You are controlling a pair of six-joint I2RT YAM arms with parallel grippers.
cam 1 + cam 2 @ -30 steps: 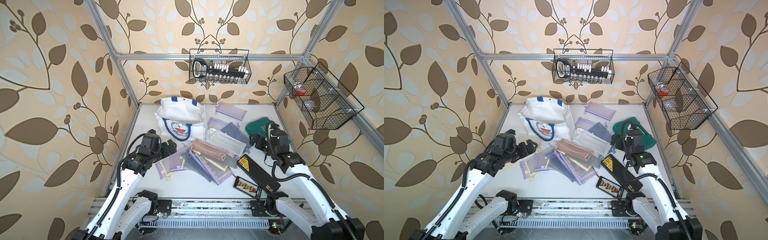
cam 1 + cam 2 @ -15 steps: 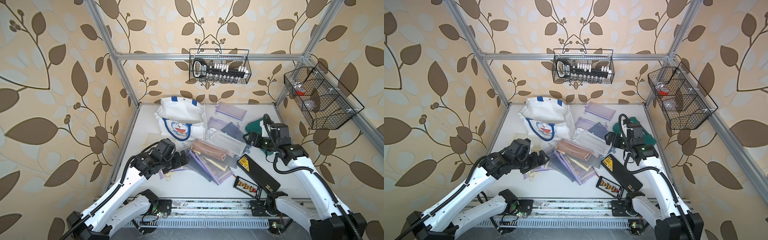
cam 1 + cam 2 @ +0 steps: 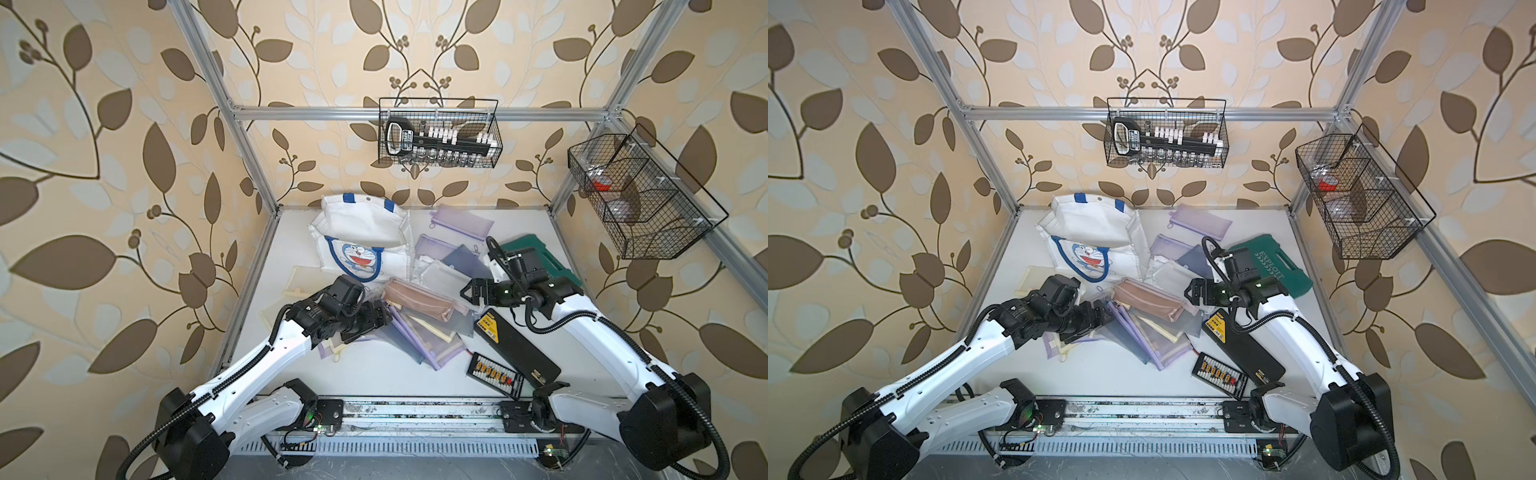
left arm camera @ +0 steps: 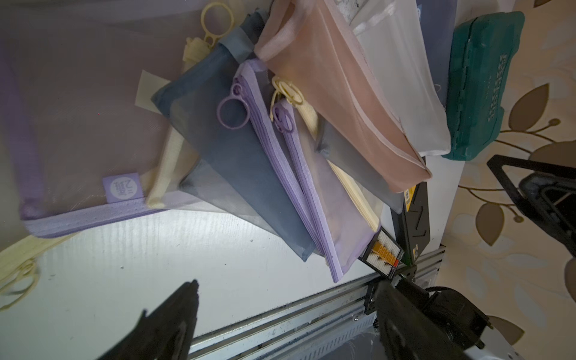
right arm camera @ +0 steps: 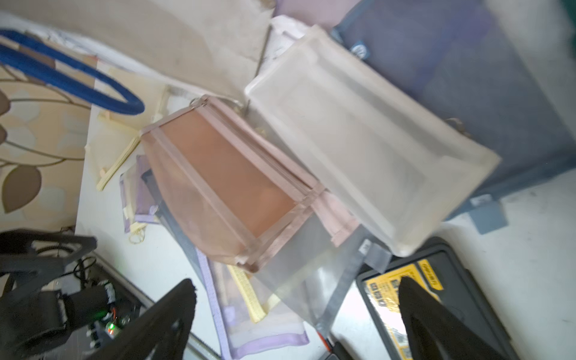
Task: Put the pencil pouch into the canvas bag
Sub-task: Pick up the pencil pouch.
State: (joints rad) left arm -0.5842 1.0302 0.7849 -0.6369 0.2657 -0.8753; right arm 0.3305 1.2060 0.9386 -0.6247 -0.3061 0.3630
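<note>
The white canvas bag (image 3: 361, 232) (image 3: 1090, 232), with blue handles and a cartoon cat pocket, lies at the back left in both top views. Its blue handle (image 5: 62, 74) shows in the right wrist view. Several mesh pouches are piled in the middle of the table, with a pink boxy pencil pouch (image 3: 417, 299) (image 3: 1148, 297) (image 4: 343, 103) (image 5: 224, 184) on top. My left gripper (image 3: 380, 318) (image 3: 1102, 316) (image 4: 288, 290) hangs open at the pile's left edge, holding nothing. My right gripper (image 3: 468, 291) (image 3: 1190, 291) (image 5: 296, 285) stands open at the pink pouch's right end, also holding nothing.
A green tool case (image 3: 536, 257) (image 3: 1273, 266) lies behind the right arm. A long black case (image 3: 515, 345) and a small parts tray (image 3: 494, 374) lie at the front right. Wire baskets hang on the back wall (image 3: 438, 133) and right wall (image 3: 640, 195). Cream pouches (image 3: 303, 278) lie at the left.
My left arm has swung from the table's left side to the pile's left edge. My right gripper has moved left from the green case to the pink pouch.
</note>
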